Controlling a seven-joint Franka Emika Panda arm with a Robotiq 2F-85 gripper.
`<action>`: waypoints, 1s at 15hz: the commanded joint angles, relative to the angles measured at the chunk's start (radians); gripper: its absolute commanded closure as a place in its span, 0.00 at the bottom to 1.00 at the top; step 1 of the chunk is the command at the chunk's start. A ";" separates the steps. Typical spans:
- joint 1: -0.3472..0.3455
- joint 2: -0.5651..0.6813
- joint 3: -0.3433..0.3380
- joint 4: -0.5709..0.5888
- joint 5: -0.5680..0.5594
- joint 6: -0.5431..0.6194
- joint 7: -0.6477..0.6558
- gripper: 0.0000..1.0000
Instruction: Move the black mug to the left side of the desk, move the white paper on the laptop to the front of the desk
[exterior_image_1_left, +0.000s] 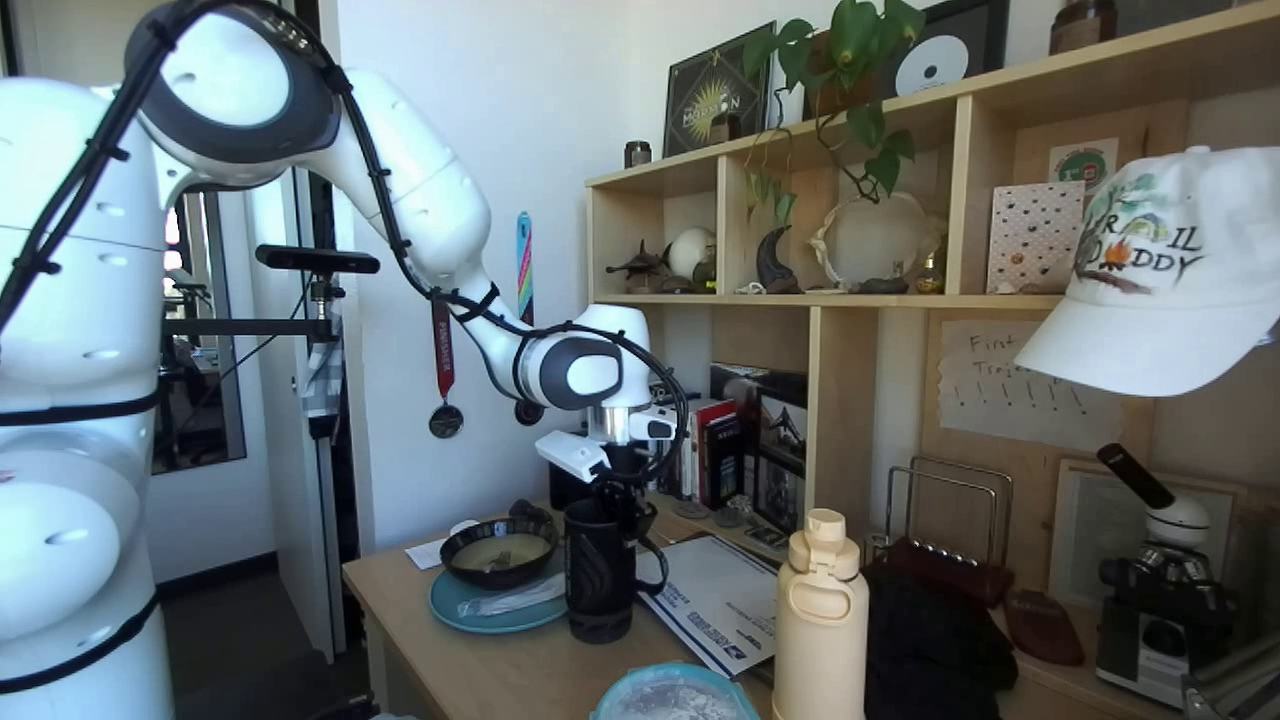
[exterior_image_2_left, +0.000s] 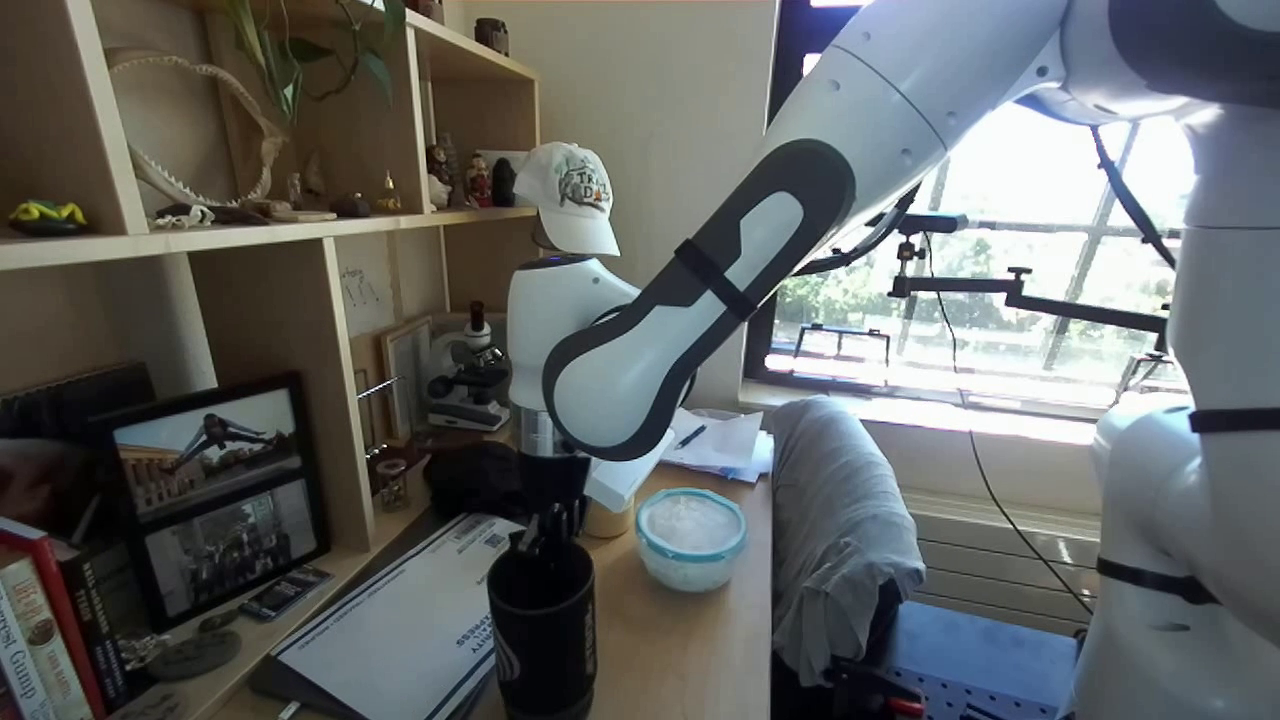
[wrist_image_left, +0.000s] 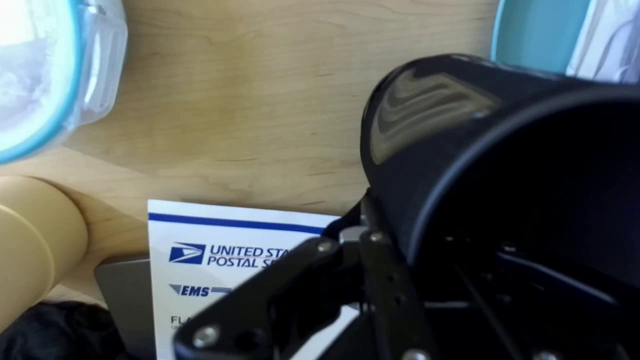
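Observation:
The black mug (exterior_image_1_left: 597, 565) stands roughly upright beside the blue plate in an exterior view; I cannot tell whether its base touches the desk (exterior_image_1_left: 470, 655). My gripper (exterior_image_1_left: 622, 498) points down at its rim. In the wrist view, the gripper (wrist_image_left: 402, 232) has one finger against the mug's (wrist_image_left: 440, 115) outer wall near the handle; the other is inside, partly lost in the dark. The fingers look closed on the wall. The white paper (exterior_image_2_left: 410, 610), printed in blue, lies beside the mug on the laptop (exterior_image_2_left: 310, 695). A grey laptop corner (wrist_image_left: 127, 300) shows; the paper covers most of it.
A blue plate (exterior_image_1_left: 455, 612) holds a dark bowl (exterior_image_1_left: 500, 575) and a plastic-wrapped item. A blue-lidded container (exterior_image_2_left: 690, 545), a cream bottle (exterior_image_1_left: 822, 630) and black cloth (exterior_image_1_left: 930, 640) stand close by. The wooden shelf unit (exterior_image_1_left: 840, 420) and a picture frame (exterior_image_2_left: 300, 470) border the desk.

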 joint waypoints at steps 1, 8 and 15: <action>0.011 -0.036 0.021 0.027 0.022 -0.069 0.036 1.00; 0.050 -0.036 0.062 0.191 -0.012 -0.148 0.054 0.99; 0.093 0.161 0.066 0.454 -0.124 -0.107 0.059 0.99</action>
